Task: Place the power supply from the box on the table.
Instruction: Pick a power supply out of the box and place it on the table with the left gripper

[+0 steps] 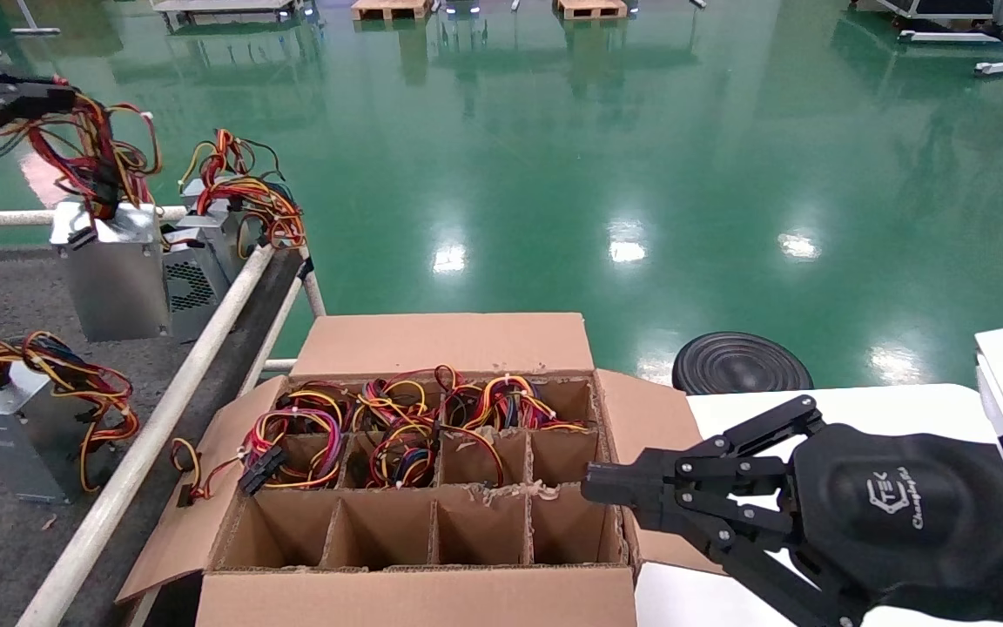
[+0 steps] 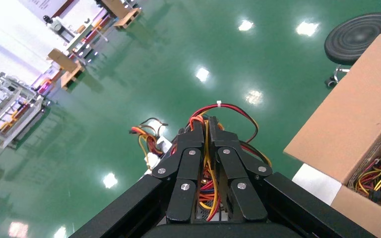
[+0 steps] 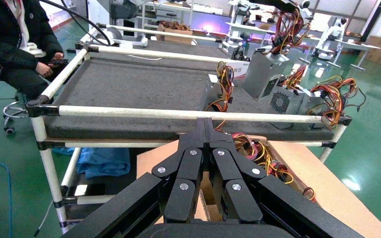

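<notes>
left gripper (image 2: 209, 130) (body hidden), pinching wires (image 2: 209, 163)

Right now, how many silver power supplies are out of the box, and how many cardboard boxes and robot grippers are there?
Cardboard box: 1
Power supplies outside it: 4, one hanging by its wires from the left gripper
Grippers, counting the right gripper: 2
Total: 7

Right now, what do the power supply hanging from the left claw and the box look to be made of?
Power supply: likely sheet metal, dull silver-grey, flat folded faces. Box: brown corrugated cardboard, matte, with frayed divider edges. The left claw holds only the wires.
</notes>
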